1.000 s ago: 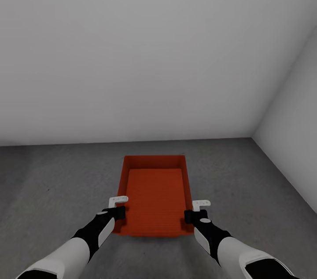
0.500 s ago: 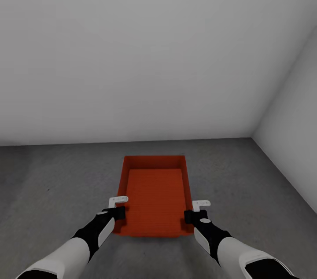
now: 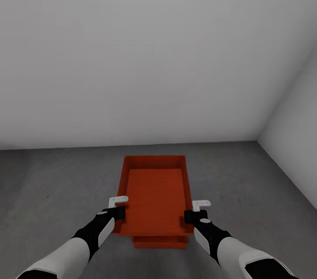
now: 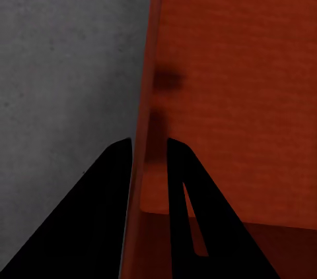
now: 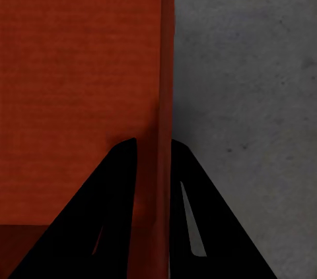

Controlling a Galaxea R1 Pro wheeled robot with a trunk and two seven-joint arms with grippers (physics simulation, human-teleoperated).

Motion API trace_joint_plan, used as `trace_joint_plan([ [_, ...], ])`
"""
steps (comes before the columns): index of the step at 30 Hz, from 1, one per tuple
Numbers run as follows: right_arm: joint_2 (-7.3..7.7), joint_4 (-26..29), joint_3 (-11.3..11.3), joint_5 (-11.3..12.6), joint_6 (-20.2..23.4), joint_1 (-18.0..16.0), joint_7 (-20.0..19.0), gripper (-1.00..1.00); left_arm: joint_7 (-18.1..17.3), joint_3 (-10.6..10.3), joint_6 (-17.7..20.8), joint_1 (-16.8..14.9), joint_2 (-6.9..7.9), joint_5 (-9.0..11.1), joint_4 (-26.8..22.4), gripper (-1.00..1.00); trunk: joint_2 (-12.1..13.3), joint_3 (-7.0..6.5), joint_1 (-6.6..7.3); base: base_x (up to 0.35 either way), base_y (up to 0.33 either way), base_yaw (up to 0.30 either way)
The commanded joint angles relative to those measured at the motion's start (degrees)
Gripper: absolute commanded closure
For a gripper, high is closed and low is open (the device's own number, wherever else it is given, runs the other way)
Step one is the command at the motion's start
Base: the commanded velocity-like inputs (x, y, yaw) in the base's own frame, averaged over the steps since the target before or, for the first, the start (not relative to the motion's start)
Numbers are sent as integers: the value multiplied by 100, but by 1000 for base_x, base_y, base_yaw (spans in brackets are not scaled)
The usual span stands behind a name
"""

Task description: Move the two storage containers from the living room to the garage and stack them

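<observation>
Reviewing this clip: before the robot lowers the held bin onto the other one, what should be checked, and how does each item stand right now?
1. Left gripper clamps the held container's side wall: ok.
2. Right gripper clamps the opposite wall: ok.
3. Held container looks level in the head view: ok.
4. Lower container sits on the concrete floor beneath it: ok, though just its near end shows.
5. The two containers line up fully: cannot tell, most of the lower one is hidden.
6. Gap left between them: cannot tell.
</observation>
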State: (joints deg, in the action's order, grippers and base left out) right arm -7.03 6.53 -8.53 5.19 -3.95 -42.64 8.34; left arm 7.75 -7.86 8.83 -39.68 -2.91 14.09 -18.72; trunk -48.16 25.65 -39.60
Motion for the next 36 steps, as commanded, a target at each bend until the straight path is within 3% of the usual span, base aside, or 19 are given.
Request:
trace_joint_plan([
  [1,0,-22,0,94,-32,1,32,100,421,127,5,-5,1,-81,-144,100,-4,6,-2,117,78,0],
  [13,-1,-27,0,97,-21,1,34,100,428,127,5,-5,1,-81,-149,100,-4,6,-2,24,16,-6],
  [26,-14,-173,0,91,-32,1,33,100,427,127,5,-5,1,-81,-149,100,-4,8,-2,0,0,-119],
  [36,-17,-179,0,88,-44,1,20,100,426,127,5,-5,1,-81,-149,100,-4,77,-2,0,0,-3],
])
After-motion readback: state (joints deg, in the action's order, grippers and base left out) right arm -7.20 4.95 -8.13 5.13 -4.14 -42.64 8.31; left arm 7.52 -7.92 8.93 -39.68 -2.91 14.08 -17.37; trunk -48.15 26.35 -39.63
